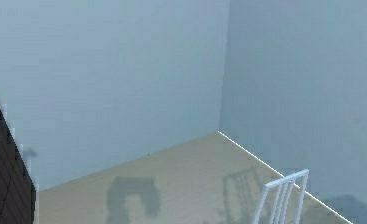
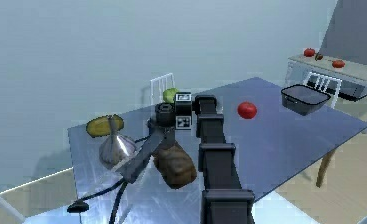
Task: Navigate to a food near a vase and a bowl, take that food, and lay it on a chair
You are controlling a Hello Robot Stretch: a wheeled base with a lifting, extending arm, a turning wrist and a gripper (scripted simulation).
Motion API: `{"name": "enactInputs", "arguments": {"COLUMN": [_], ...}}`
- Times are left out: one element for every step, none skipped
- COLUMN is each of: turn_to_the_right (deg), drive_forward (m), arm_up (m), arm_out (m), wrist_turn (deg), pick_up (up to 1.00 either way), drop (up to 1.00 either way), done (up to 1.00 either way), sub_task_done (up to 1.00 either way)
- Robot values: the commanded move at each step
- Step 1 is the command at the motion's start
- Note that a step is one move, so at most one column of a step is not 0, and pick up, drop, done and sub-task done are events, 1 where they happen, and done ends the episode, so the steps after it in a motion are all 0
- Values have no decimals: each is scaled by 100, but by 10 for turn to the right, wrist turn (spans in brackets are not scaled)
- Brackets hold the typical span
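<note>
**Four foods in reach, one relation to settle**

Seen from the arm side, the gripper (image 2: 157, 124) sits above the glass worktop (image 2: 291, 138) at the far end of the arm (image 2: 223, 180). Things lie behind it on the surface, so I cannot tell whether it is grasping anything.

A green round food (image 2: 171, 95) lies just at its 1 o'clock. A brown lump (image 2: 175, 166) lies close at its 5 o'clock, right beside the arm. A red round food (image 2: 248, 110) sits well apart at 3 o'clock. The grey vase (image 2: 116, 150) stands near at 8 o'clock, and the dark bowl (image 2: 306, 97) is far out at 3 o'clock.

In my judgement the brown lump, near the vase, is the likelier target. Its long axis runs about 10 to 4 o'clock, so the gripper would need to come back toward 5 o'clock.

A white chair (image 1: 281, 203) stands at the forward view's 5 o'clock.
</note>
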Motion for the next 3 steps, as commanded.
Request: {"name": "enactInputs", "arguments": {"turn_to_the_right": [0, 0, 0], "drive_forward": [0, 0, 0], "arm_up": [0, 0, 0], "arm_out": [0, 0, 0], "wrist_turn": [450, 450, 390], "pick_up": [0, 0, 0], "drop": [0, 0, 0], "done": [0, 0, 0], "sub_task_done": [0, 0, 0]}}
